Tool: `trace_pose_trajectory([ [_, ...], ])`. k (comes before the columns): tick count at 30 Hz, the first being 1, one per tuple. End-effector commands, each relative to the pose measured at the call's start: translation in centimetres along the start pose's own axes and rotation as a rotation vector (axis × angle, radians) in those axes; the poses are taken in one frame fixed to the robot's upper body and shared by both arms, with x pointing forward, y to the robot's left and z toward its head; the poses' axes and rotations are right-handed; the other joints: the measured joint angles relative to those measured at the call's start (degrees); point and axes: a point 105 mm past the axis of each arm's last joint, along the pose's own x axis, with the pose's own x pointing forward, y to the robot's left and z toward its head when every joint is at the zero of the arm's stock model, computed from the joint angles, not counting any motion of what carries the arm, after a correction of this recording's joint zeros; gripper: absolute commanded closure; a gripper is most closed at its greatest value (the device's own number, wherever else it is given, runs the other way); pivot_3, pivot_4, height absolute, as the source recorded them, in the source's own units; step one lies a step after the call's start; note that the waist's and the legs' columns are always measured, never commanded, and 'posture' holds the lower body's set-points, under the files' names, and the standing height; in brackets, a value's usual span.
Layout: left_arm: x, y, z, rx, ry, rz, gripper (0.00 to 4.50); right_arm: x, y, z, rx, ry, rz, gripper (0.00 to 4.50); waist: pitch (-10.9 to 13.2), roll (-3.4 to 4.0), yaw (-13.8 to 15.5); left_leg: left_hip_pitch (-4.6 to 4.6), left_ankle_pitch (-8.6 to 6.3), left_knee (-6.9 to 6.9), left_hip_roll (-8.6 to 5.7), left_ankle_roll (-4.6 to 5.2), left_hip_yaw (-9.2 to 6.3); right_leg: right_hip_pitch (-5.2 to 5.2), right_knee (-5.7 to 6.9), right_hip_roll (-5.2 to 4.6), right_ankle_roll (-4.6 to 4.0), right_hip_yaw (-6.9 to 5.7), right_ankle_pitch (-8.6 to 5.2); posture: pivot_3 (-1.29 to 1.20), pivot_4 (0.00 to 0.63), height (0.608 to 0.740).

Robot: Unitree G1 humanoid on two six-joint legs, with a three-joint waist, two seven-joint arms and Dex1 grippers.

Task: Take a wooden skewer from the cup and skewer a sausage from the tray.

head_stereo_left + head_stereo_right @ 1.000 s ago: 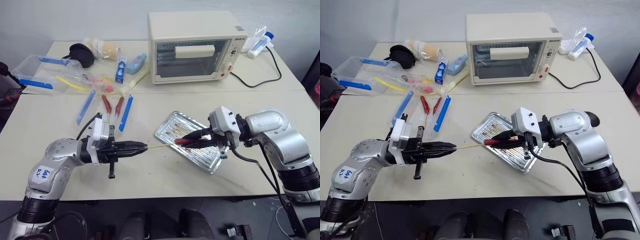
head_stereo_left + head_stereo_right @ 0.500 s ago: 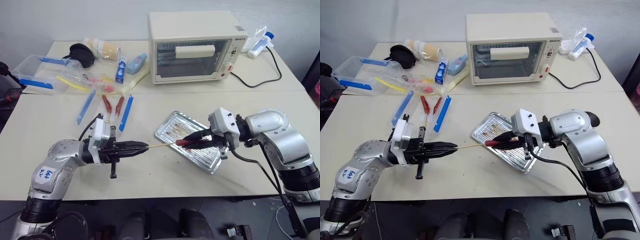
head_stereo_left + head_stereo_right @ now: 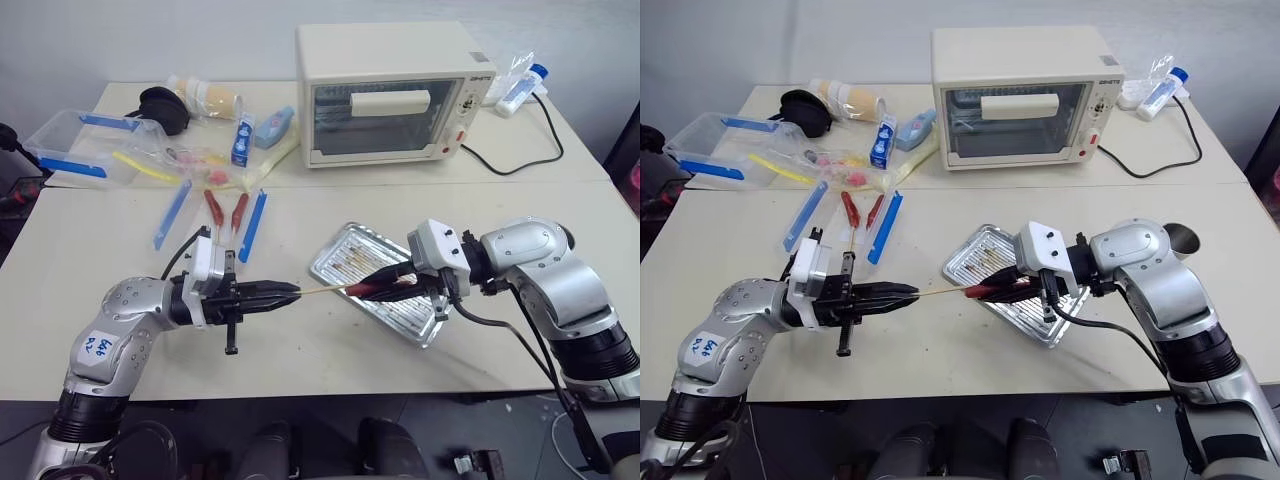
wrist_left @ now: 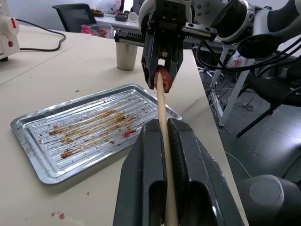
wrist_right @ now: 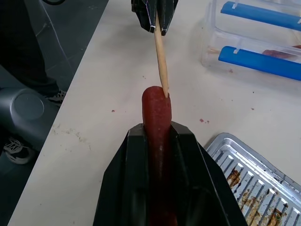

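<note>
Scene: Two robot arms meet above the near edge of a cluttered counter (image 3: 330,360), a toaster oven (image 3: 385,92) at the far side.
Left hand: The left hand (image 3: 291,292) is clamped tight on the wooden skewer (image 3: 325,290), which juts level toward the right.
Right hand: The right hand (image 3: 368,286) is closed snugly around the sausage (image 5: 156,123), holding it lengthwise, its free end facing the skewer.
Contact: In the right wrist view the skewer's tip touches the sausage's end, slightly off centre.
Tray: The tray (image 3: 345,246), stained and holding no sausage, lies on the counter just below and beyond the right hand.
Cup: The cup (image 4: 126,56) stands past the tray at the counter's right edge.
Stage: Judged as the start of piercing; the stick is not yet through.
Risk: An off-axis push could drive the point out through the sausage's side, or bow and snap the thin stick.
Risk: A loose hold could let the glossy sausage slide back between the fingers.
</note>
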Motion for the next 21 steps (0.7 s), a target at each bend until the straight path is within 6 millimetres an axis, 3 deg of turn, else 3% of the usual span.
trace_pose_trajectory([
  [1,-0.47,-0.16,0.26,0.018,0.009,-0.001,4.5,-1.03,-0.63,0.69,-0.051,0.0,-0.027,4.09,0.0,0.0,0.0,0.0,0.0,0.0,0.0,0.0,0.0,0.0,0.0,0.0,0.0,0.0,0.0,0.0,0.15,0.74],
  [8,-0.59,-0.23,0.14,0.013,0.017,0.001,4.5,-1.76,-1.01,0.32,-0.054,0.011,-0.043,4.09,0.0,0.0,0.0,0.0,0.0,0.0,0.0,0.0,0.0,0.0,0.01,0.0,0.0,0.0,0.0,0.0,0.15,0.74],
  [21,-0.17,0.05,-0.06,0.02,0.013,0.001,4.5,-1.2,-0.53,0.86,-0.073,-0.008,-0.013,4.09,0.0,0.0,0.0,0.0,0.0,0.01,0.0,0.0,0.0,0.0,0.02,0.0,0.0,0.0,0.0,0.0,0.15,0.74],
])
